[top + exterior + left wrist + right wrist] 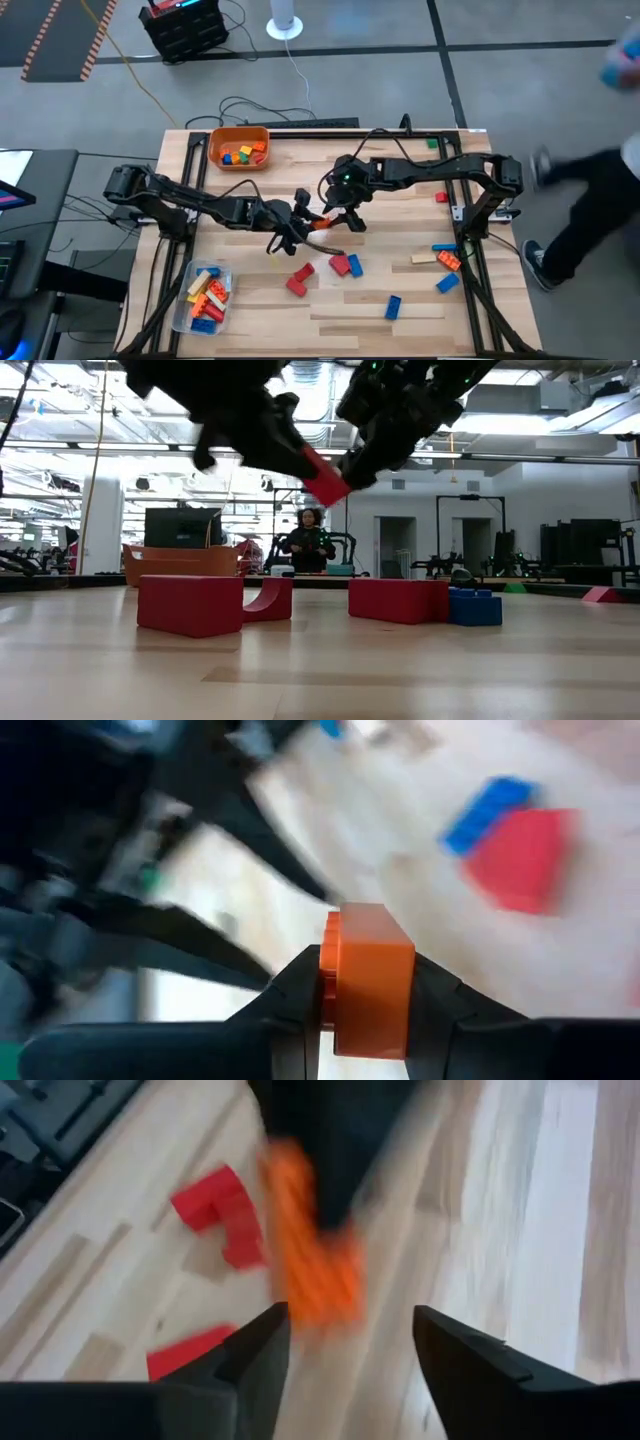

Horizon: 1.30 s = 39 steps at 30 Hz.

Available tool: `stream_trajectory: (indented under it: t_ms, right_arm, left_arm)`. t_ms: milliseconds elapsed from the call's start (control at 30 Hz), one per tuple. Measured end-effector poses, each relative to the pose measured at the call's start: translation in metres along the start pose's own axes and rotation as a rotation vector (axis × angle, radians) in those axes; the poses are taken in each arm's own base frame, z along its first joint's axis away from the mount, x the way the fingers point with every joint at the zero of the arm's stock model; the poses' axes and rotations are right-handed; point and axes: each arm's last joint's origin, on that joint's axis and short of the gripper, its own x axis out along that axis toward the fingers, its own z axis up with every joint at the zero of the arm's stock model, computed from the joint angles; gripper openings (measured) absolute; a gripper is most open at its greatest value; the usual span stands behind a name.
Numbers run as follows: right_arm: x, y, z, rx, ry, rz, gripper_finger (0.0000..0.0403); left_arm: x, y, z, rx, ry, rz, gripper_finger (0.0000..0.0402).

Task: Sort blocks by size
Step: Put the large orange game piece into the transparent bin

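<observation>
My left gripper [305, 220] hangs above the middle of the table, shut on an orange block [368, 978], which also shows in the high view [319, 222] and the low view [325, 481]. My right gripper [350, 1350] is open right beside it [350, 215], its fingers standing on either side of the block's free end [312, 1275]. Loose red blocks [299, 278] and a red and blue pair [346, 265] lie on the table below and nearer. My left gripper pinches the orange block between its two fingers, one on each of two opposite sides [340, 995]. The block sticks out past the fingertips toward my right gripper. It is lifted clear of the table [325, 481].
An orange bin [240, 147] with blocks stands at the far left. A clear tub [205, 295] with several blocks stands at the near left. More loose blocks lie at the right [440, 262] and near middle [393, 306]. A person [590, 200] stands beyond the table's right edge.
</observation>
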Motion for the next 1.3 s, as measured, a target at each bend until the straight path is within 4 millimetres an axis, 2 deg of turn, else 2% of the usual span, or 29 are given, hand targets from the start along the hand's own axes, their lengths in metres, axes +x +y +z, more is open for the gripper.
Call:
stream_trajectory:
  t_ms: [167,333,433,600,700,800,1000,1100,1167,1300]
  right_arm:
    - [-0.008,-0.009,-0.015,0.087,0.102,-0.002,0.0265]
    - [-0.014,-0.019,-0.022,0.159,0.127,-0.021,0.0268]
    - [-0.017,-0.024,-0.024,0.17,0.135,-0.048,0.0268]
    - [-0.021,-0.031,-0.031,0.224,0.201,-0.174,0.0268]
    - [-0.025,-0.037,-0.033,0.257,0.209,-0.226,0.0268]
    - [-0.027,-0.041,-0.035,0.267,0.209,-0.237,0.0268]
    - [-0.036,-0.037,-0.038,0.29,0.251,-0.227,0.0269]
    - [-0.035,-0.026,-0.034,0.242,0.267,-0.202,0.0269]
    - [-0.025,-0.013,-0.028,0.172,0.261,-0.17,0.0269]
    - [0.005,0.029,-0.027,-0.037,0.257,-0.066,0.0269]
  left_arm:
    - [-0.039,0.002,0.01,-0.273,0.095,-0.226,0.0082]
    - [-0.096,0.009,0.023,-0.79,0.249,-0.527,0.0082]
    - [-0.127,-0.002,0.019,-1.014,0.443,-0.598,0.0091]
    - [-0.165,-0.036,0.017,-1.156,0.772,-0.559,0.0093]
    - [-0.175,-0.058,0.018,-1.193,0.819,-0.507,0.0093]
    - [-0.176,-0.078,0.01,-1.233,0.848,-0.392,0.0097]
    - [-0.177,-0.106,-0.008,-1.376,1.09,-0.329,0.0134]
    - [-0.18,-0.108,-0.008,-1.403,1.126,-0.329,0.0157]
    - [-0.18,-0.108,-0.008,-1.401,1.124,-0.331,0.0169]
    - [-0.177,-0.103,-0.001,-1.385,1.043,-0.413,0.0179]
